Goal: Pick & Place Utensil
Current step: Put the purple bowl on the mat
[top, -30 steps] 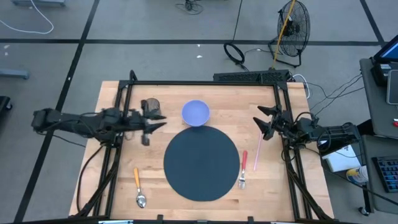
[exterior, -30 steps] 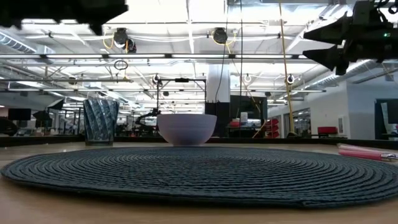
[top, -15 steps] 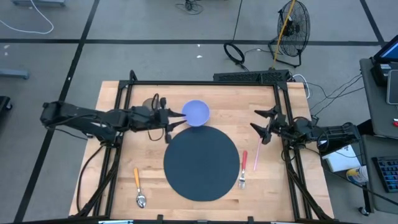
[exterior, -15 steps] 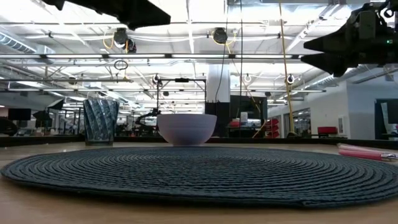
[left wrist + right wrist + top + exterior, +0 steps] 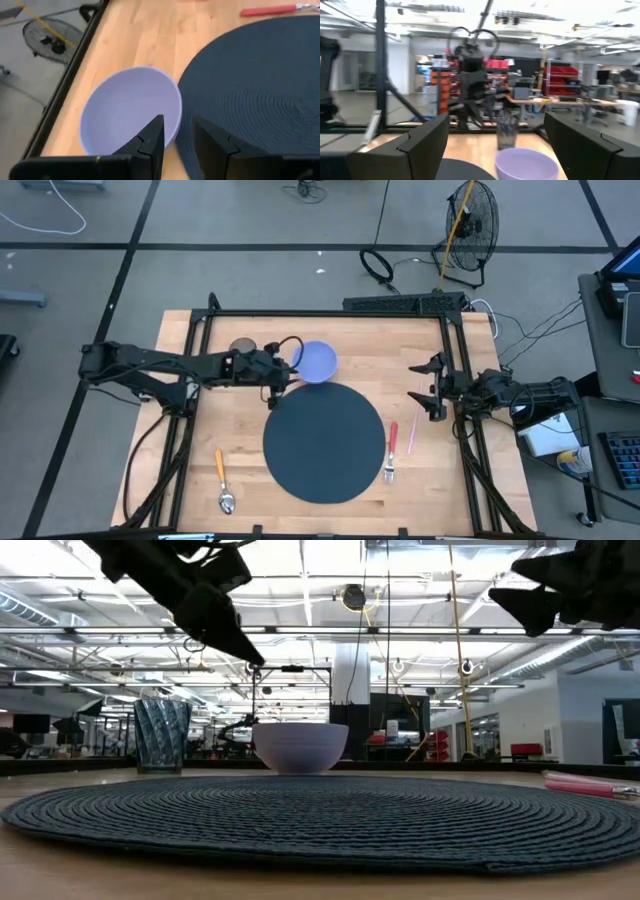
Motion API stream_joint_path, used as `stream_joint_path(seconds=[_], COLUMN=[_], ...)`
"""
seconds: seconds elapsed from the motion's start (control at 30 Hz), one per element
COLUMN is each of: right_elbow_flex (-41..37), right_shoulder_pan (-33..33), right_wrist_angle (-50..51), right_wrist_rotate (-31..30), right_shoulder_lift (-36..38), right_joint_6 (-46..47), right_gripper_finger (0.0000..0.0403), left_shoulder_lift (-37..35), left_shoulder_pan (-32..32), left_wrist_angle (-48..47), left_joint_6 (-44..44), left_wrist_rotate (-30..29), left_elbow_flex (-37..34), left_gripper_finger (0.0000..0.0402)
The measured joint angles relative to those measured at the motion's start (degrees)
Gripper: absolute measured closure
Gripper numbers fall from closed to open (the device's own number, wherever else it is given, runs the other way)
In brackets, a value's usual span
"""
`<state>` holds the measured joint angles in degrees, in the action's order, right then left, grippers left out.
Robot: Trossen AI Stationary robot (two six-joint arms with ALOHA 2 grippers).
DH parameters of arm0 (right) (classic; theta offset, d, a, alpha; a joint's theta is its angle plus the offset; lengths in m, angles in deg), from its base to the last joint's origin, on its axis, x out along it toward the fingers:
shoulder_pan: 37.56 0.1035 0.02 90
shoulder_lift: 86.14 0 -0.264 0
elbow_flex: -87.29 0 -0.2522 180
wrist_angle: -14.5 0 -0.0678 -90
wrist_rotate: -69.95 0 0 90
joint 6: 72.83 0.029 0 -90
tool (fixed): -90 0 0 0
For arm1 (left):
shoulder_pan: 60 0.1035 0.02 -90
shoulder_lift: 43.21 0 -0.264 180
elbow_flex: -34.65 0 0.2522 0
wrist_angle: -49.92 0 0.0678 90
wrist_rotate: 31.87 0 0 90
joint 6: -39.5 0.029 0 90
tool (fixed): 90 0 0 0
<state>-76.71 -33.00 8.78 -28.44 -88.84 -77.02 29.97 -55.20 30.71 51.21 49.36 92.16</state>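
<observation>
Three utensils lie flat on the wooden table: an orange-handled spoon (image 5: pixel 222 477) near the left front, and a red-handled fork (image 5: pixel 391 448) with a pink utensil (image 5: pixel 412 434) right of the round dark placemat (image 5: pixel 323 442). A lavender bowl (image 5: pixel 316 361) stands at the mat's far edge. My left gripper (image 5: pixel 284 372) hangs open, in the air above the bowl's near-left rim (image 5: pixel 172 107), tilted down. My right gripper (image 5: pixel 426 388) hovers wide open near the table's right edge, above the pink utensil's far end, facing left.
A ribbed glass cup (image 5: pixel 241 348) stands left of the bowl, under my left arm. A black frame rail (image 5: pixel 330 313) runs round the table's far and side edges. Bare wood lies between the mat and the spoon and along the near edge.
My left arm has reached toward the table's right, from beside the cup to over the bowl's rim, and its gripper has tipped downward. My right gripper has stayed near the right edge and turned about its wrist. No object has moved.
</observation>
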Motion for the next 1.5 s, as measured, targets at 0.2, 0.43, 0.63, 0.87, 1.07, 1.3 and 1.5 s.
stream_joint_path(seconds=[0.2,0.43,0.63,0.87,1.07,1.3,1.5], right_elbow_flex=[0.0,2.73,11.61,21.45,25.5,25.9,25.9], right_shoulder_pan=[0.0,0.02,-0.25,-0.59,-0.59,-0.59,-0.59], right_wrist_angle=[0.16,1.08,7.89,15.42,16.69,18.44,18.77], right_wrist_rotate=[7.11,8.7,8.48,8.52,8.75,8.92,8.92], right_shoulder_lift=[-2.7,-10.1,-19.05,-29.39,-33.53,-34.36,-34.36], right_joint_6=[1.5,3.89,0.6,-2.81,-5.95,-6.59,-6.6], right_gripper_finger=[0.0085,0.0085,0.0085,0.0085,0.0085,0.0085,0.0085], left_shoulder_lift=[2.29,5.35,8.41,8.97,11.12,12.47,12.51], left_shoulder_pan=[3.97,5.78,5.77,6.39,6.42,6.31,6.27], left_wrist_angle=[-2.03,-7.33,-5.93,-6.96,-6.8,-6.96,-5.85], left_joint_6=[0.06,2.52,9.14,10.54,10.16,11.22,12.68], left_wrist_rotate=[3.38,4.86,2.12,2.34,3.92,4.23,4.16], left_elbow_flex=[1.88,5.61,6.18,6.14,6.18,6.14,6.14], left_gripper_finger=[0.0298,0.0298,0.0297,0.0297,0.0276,0.0192,0.0178])
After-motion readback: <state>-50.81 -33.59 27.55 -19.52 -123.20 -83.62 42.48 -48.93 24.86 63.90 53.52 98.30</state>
